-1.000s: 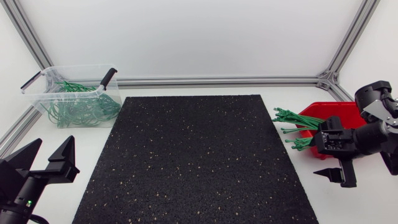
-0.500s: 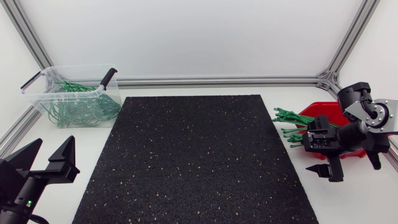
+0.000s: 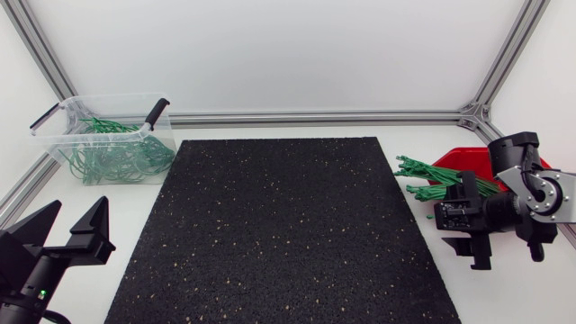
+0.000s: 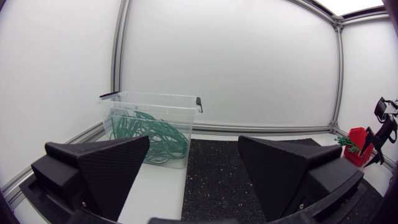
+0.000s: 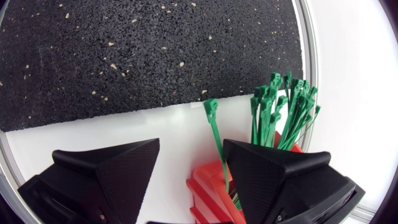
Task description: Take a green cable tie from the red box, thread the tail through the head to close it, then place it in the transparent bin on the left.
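Left jaws sit spread wide, holding nothing, high over the tabletop [image 3: 270, 130]. Beyond them the bin [image 3: 63, 135] holds looped ties [image 3: 112, 160]. A black mat [image 3: 283, 225] covers the middle. Straight ties [image 3: 418, 171] fan out of the red box [image 3: 461, 158]. Right jaws hang released over the box's edge, one tie [image 5: 214, 134] lying between them.

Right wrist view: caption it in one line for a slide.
Open right hand above the red box, green cable ties fanning out ahead of it toward the black speckled mat.
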